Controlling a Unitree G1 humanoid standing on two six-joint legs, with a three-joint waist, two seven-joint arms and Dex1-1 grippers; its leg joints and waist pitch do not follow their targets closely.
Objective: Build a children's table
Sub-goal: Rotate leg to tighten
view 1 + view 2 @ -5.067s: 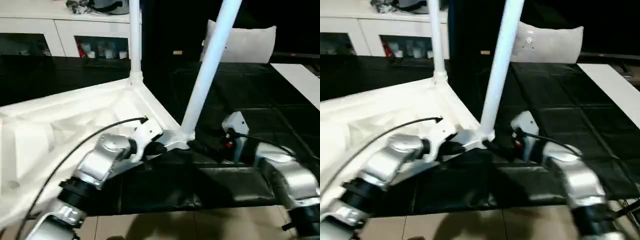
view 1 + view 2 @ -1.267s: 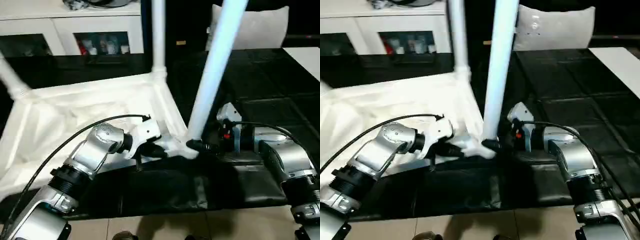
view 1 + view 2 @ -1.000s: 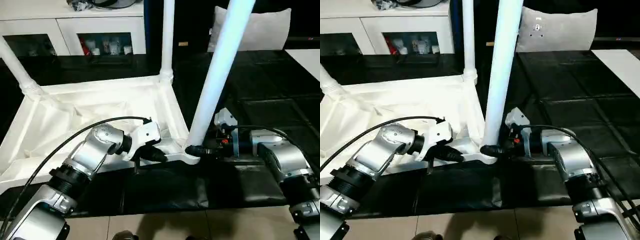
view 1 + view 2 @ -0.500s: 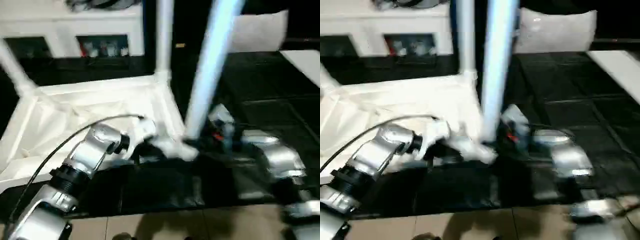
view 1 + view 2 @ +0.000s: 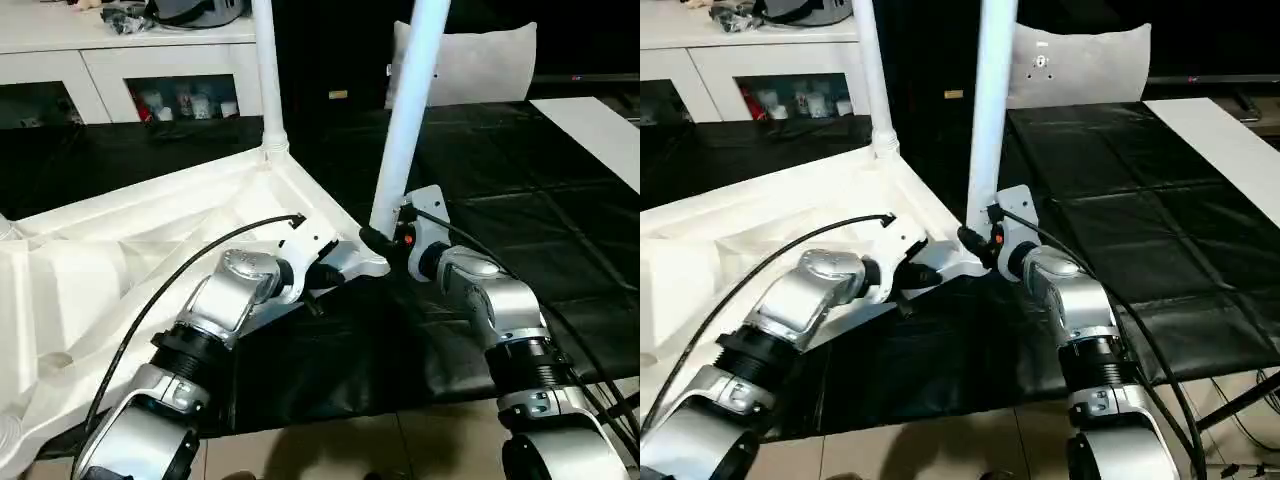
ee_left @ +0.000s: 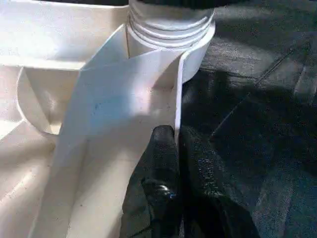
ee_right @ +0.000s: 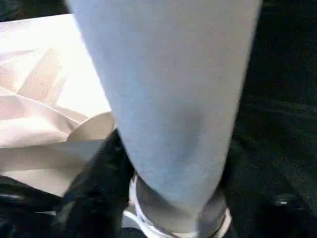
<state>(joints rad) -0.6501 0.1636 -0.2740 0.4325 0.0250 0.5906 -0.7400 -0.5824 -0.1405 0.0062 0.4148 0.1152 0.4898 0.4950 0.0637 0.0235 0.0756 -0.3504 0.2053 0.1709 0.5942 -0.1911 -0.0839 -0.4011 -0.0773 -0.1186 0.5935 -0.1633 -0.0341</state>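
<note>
Compared with a second earlier, both arms are seen drawn in closer together at the near corner, though the camera itself has also shifted. Upside down on the black padded mat (image 5: 520, 200) lies the all-white plastic rectangular tabletop (image 5: 120, 250), ribbed underside up, its far edge towards the white glass-door cabinets (image 5: 140, 75). Two long tapered white round legs are seen standing in its corner sockets: the far leg (image 5: 268, 70) and the near leg (image 5: 410, 110). A stiff pale panel rests behind.

The near leg's base is straddled by the right gripper (image 7: 163, 198), its black fingers (image 7: 96, 183) set part-way apart around it. The thin side wall by the near socket (image 6: 171, 37) is pinched by the left gripper (image 6: 174, 148), fingers nearly closed.

From here, the leg could be cross-threaded or left loose if it is turned while leaning. The tabletop could be dragged across the mat if the pinch on the thin wall slips.
</note>
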